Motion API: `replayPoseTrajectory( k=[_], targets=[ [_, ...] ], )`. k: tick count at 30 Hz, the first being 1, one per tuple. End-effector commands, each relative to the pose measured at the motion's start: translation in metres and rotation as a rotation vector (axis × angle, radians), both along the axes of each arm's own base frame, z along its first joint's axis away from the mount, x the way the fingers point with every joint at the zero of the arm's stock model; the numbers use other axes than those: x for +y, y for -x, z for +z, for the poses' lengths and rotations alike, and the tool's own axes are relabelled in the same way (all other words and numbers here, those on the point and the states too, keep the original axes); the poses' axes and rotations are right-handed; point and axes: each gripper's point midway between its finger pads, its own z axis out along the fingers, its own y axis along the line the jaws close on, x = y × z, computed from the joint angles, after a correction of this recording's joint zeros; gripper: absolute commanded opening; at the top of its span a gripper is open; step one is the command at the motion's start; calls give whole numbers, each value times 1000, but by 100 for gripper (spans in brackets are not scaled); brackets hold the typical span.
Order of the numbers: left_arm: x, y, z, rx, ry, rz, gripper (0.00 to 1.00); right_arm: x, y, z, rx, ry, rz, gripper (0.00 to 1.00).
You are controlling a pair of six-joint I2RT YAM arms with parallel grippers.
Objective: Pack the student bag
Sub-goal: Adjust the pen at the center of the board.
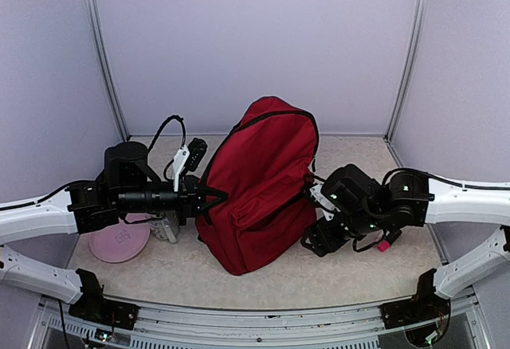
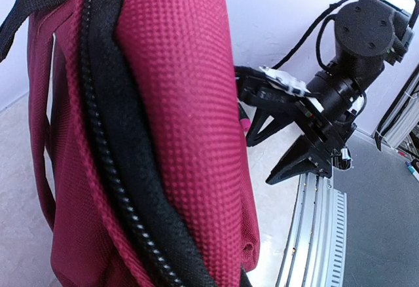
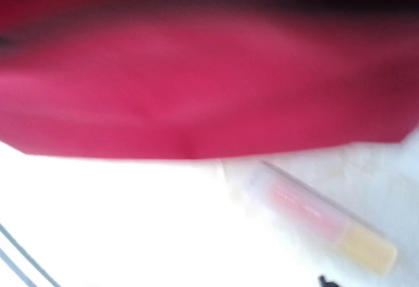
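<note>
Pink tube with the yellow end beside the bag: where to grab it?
Mid-barrel of the tube, straight down from above, jaws across its narrow width. It lies flat on the table, long axis diagonal, one end near the student bag, leaving its sides free.

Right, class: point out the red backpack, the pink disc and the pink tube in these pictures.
red backpack [image 1: 267,182]: top view, middle of its red fabric.
pink disc [image 1: 116,247]: top view, its bare face left of the bag.
pink tube [image 3: 308,211]: right wrist view, middle of its body.
</note>
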Motion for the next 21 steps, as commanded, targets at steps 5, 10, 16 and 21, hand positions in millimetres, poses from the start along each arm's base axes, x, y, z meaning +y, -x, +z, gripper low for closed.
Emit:
replayPoseTrajectory(
  k=[5,10,16,21],
  targets=[
    [1,0,26,-44,53,-3,0,-67,-22,3,164,-237,-257,87],
    [1,1,26,-40,57,-11,0,-33,-35,1,34,-310,-15,81],
    [2,-1,25,-45,50,-2,0,-22,-49,-66,64,-119,100,84],
    [-1,1,24,-34,49,-21,0,-34,-46,-110,117,-38,78,84]
  ],
)
